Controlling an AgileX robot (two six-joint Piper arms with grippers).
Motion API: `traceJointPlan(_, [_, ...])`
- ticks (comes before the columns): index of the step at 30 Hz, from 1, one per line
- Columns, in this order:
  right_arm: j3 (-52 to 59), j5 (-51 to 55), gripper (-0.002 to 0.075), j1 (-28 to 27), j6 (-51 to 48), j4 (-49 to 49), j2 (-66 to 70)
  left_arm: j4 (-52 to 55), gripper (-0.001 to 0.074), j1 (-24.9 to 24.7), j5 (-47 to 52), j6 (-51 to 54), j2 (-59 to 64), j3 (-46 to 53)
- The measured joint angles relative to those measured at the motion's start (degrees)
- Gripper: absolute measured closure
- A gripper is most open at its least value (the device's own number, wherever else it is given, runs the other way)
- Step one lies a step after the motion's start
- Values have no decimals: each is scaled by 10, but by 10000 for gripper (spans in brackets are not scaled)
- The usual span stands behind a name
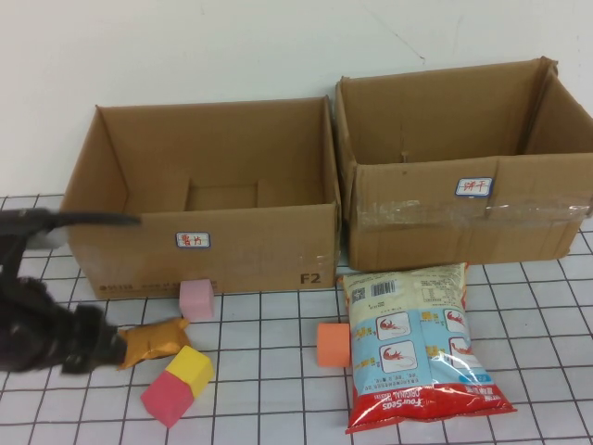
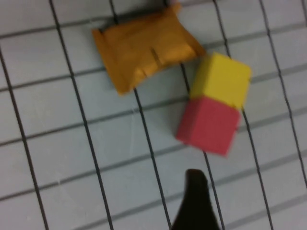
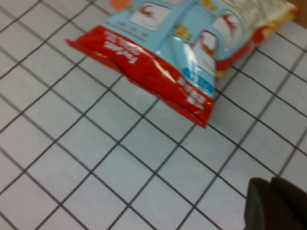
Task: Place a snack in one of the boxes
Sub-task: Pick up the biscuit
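A small orange snack packet (image 1: 153, 339) (image 2: 144, 48) lies on the gridded table in front of the left cardboard box (image 1: 259, 246). My left gripper (image 1: 119, 350) is at the packet's left end, well above the table. In the left wrist view only one dark finger (image 2: 196, 201) shows, off to one side, so the jaws stand open with nothing between them. A large blue and red chips bag (image 1: 417, 348) (image 3: 182, 52) lies in front of the right box (image 1: 417, 222). My right gripper (image 3: 274, 206) hovers shut over bare table near the bag's red end.
A pink block (image 1: 196, 299) sits against the left box. A yellow block (image 1: 191, 368) (image 2: 221, 79) touches a magenta one (image 1: 168, 399) (image 2: 208, 125) just beside the orange packet. An orange block (image 1: 333, 344) lies by the chips bag. Both boxes are open-topped.
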Motion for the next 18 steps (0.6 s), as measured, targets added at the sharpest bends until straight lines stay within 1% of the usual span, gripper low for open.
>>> traceJointPlan(2, [0,-2,727,15,-13,1,0,-1,259,0,-23,-20,32,-10])
traceJointPlan(7, [3,-5,727,19,-22,-5,0,-3,244,-5,-61,-40,112,-37])
traceJointPlan(12, [7,-9,727,19,-23,-10,0,0,243,-41,-78,-61,188,-73])
traceJointPlan(15, [13,-16,727,19,-23,-10,0,35,242,-69,-77,-123,233,-99])
traceJointPlan(18, [16,-23,727,19,-23,-8,0,106,242,-93,-61,-214,271,-131])
